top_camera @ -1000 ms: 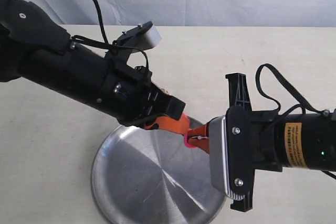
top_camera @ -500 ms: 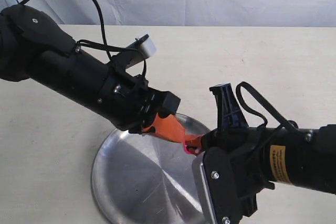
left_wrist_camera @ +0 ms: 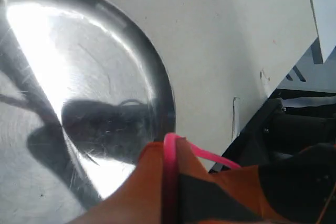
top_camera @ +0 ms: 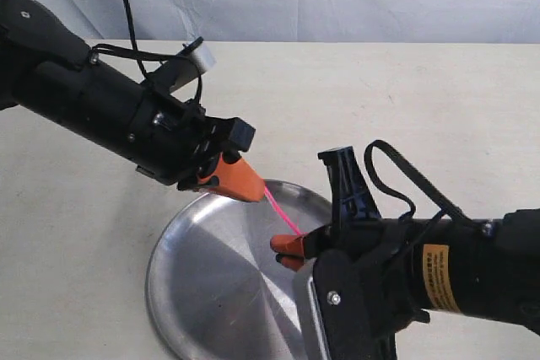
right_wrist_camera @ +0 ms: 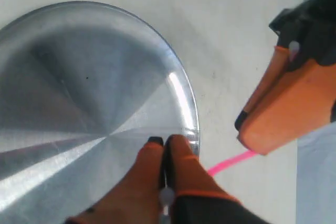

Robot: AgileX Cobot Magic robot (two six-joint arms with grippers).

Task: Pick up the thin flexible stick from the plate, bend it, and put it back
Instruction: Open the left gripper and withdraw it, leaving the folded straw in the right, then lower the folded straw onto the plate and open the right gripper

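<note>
**Arms pulling apart, stick straightening out**

Left arm is backing up and away from the right one compared with half a second ago. The tight little pink loop from back then is opening out into a nearly straight line.

Exterior view: the left gripper [top_camera: 232,176] is hanging by the plate's [top_camera: 160,267] far edge as this camera sees it. The right gripper [top_camera: 288,246] is sitting lower, over the plate's right side. The stick [top_camera: 283,212] is running diagonally between them, up off the plate, with one end in each set of jaws. The plate is resting on the pale surface [top_camera: 422,99].

Left wrist view: the jaws are clamping tight on the stick [left_wrist_camera: 169,182]. It's curling over the tips and heading out past the plate's rim [left_wrist_camera: 164,90] toward the other arm.

Right wrist view: the jaws here are pinching closed on the stick's end. The pink length [right_wrist_camera: 231,162] is leading off across to the left gripper [right_wrist_camera: 283,108].

My guess is the bending is about done and the put-back is what's left. The stick's long axis is going gripper to gripper, slanting down toward the right one. That arm is the one nearer the plate, so I'd expect its end to be going down first.
</note>
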